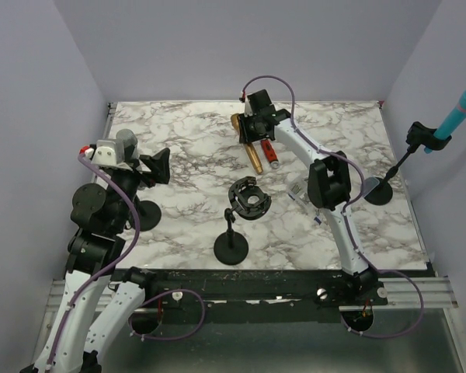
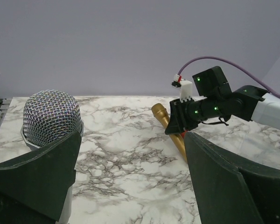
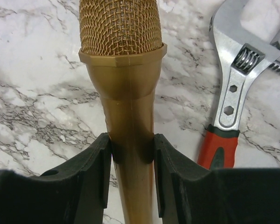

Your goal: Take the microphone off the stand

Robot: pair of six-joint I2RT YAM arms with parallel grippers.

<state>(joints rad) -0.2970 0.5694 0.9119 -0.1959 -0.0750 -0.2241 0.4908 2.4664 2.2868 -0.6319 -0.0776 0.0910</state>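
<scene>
A gold microphone [image 1: 253,154] is held just above the marble table at the back; it also shows in the left wrist view [image 2: 171,129]. My right gripper [image 1: 256,126] is shut on its body [image 3: 129,107], just below the mesh head, with both pads touching it. An empty stand [image 1: 231,249] with an open black clip [image 1: 247,199] stands mid-table. My left gripper [image 2: 130,140] is open and empty, raised at the left. A silver mesh microphone [image 2: 51,116] sits just outside its left finger [image 2: 37,172].
A red-handled wrench [image 3: 231,93] lies right beside the gold microphone [image 1: 270,152]. A teal microphone [image 1: 462,105] sits in a stand [image 1: 380,191] at the right edge. A black stand base [image 1: 145,214] sits under the left arm.
</scene>
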